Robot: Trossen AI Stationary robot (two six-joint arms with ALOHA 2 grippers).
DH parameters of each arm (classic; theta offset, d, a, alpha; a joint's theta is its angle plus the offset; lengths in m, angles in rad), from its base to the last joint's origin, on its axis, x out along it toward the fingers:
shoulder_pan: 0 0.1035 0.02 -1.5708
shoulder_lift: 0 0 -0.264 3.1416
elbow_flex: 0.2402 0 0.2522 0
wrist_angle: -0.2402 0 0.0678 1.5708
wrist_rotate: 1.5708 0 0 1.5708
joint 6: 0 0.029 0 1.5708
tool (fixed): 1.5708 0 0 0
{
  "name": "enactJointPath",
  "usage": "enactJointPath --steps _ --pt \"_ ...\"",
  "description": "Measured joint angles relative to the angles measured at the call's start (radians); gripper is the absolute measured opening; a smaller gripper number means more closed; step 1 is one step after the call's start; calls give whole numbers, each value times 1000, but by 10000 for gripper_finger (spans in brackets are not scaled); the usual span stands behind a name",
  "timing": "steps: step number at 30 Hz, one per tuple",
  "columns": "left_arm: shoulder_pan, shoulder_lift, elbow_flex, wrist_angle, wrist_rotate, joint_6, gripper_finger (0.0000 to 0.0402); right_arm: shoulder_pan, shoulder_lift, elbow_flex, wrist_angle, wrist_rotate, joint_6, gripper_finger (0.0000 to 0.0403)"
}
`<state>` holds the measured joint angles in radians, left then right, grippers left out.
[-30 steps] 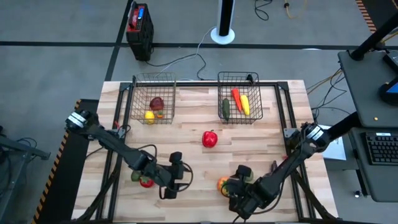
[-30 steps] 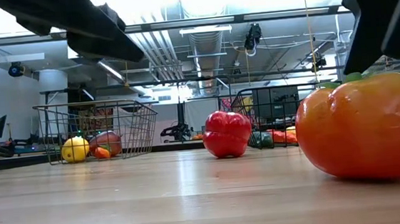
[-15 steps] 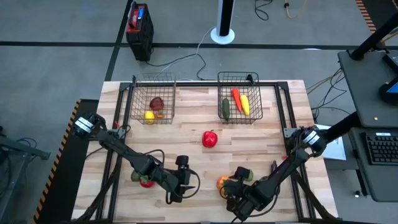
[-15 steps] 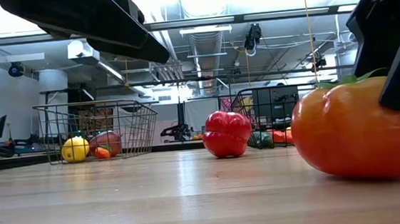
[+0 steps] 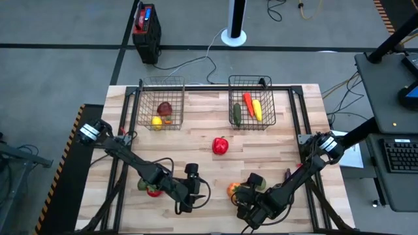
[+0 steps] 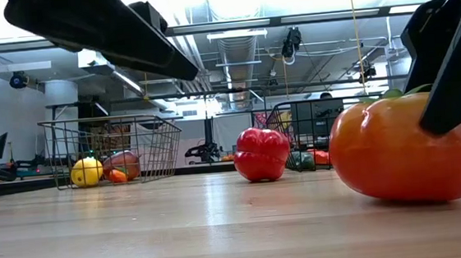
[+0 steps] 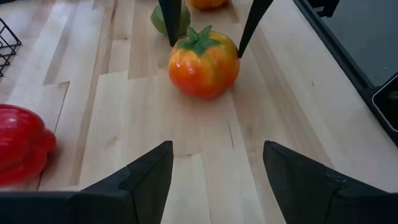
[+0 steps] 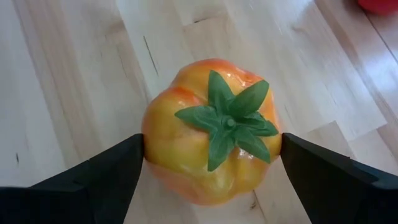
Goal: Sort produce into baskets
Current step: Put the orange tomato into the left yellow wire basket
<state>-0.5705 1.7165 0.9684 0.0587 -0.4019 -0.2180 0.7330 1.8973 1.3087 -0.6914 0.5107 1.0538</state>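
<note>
Right wrist view: the orange tomato (image 8: 211, 132), green calyx up, is seen sitting on the worktop (image 8: 74, 74) directly between the two fingers (image 8: 106, 180) of the right gripper (image 8: 211, 162). The fingers are spread wide, one on each side of the fruit, at or very near its flanks; firm contact cannot be confirmed.

Step in hand, as judged: the grasp of the tomato, not yet closed. The next move calls for the fingers to be drawn in on the fruit, then a lift and a carry to one of the baskets (image 5: 161, 104) at the far edge, well apart from the fingers.

The left gripper (image 7: 214, 171) is held open and empty, low over the worktop, with the same tomato (image 7: 204, 61) well ahead of its fingers and a red pepper (image 7: 22, 143) off to one side. A red and green piece (image 5: 149, 188) is seen beside the left arm.
</note>
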Motion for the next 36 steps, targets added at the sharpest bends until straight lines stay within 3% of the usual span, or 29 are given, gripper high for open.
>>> enactJointPath --steps 15,23,36 --pt "2 17 0 16 0 0 232 -9 -3 -1 20 -1 -40 360" --pt "1 17 0 16 0 0 232 -10 1 -5 16 -33 -45 397" --pt "2 17 0 15 0 0 232 -14 2 -5 20 -20 -62 395"
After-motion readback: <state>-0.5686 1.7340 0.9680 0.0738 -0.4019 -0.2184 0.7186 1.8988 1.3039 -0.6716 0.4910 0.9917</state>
